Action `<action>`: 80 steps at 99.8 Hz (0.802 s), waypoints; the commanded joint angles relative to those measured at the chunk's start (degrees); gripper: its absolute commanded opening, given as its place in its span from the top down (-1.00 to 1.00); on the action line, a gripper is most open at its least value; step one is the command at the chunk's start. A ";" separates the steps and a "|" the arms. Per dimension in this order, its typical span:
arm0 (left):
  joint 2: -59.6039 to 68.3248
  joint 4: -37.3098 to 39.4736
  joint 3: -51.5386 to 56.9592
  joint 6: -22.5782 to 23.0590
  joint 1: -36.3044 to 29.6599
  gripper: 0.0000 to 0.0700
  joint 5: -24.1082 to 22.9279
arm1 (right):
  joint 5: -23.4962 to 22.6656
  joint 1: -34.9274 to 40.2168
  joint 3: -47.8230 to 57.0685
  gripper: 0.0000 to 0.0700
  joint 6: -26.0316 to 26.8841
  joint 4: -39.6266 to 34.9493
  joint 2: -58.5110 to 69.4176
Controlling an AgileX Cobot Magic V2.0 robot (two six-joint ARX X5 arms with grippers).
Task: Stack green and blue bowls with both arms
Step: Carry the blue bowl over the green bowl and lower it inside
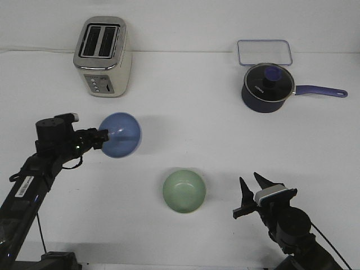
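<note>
The blue bowl [120,135] is held at its rim by my left gripper [102,136], roughly level with its opening facing up, at the left of the table. The pale green bowl [184,191] sits upright on the white table near the front centre, to the right of and nearer than the blue bowl. My right gripper [251,188] is open and empty, to the right of the green bowl and apart from it.
A silver toaster [103,56] stands at the back left. A dark navy saucepan [268,87] with a glass lid and a long handle pointing right stands at the back right, with a clear rectangular container [264,52] behind it.
</note>
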 commanded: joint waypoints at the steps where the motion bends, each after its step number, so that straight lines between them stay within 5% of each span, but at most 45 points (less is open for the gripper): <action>1: -0.50 -1.11 0.90 2.43 -3.58 0.96 0.46 | -0.02 0.46 0.04 0.16 0.44 0.52 0.17; 19: -0.94 -3.10 0.90 2.36 -17.09 0.96 -0.52 | -0.02 0.46 0.04 0.16 0.44 0.52 0.17; 43: 2.12 -2.82 0.90 2.40 -32.81 0.96 -10.38 | -0.02 0.46 0.04 0.16 0.44 0.52 0.17; 58: 5.16 -1.31 0.90 2.38 -37.66 0.96 -14.78 | -0.02 0.46 0.04 0.16 0.44 0.52 0.17; 80: 8.98 0.24 0.90 2.36 -38.88 0.97 -14.82 | -0.02 0.46 0.04 0.16 0.44 0.52 0.17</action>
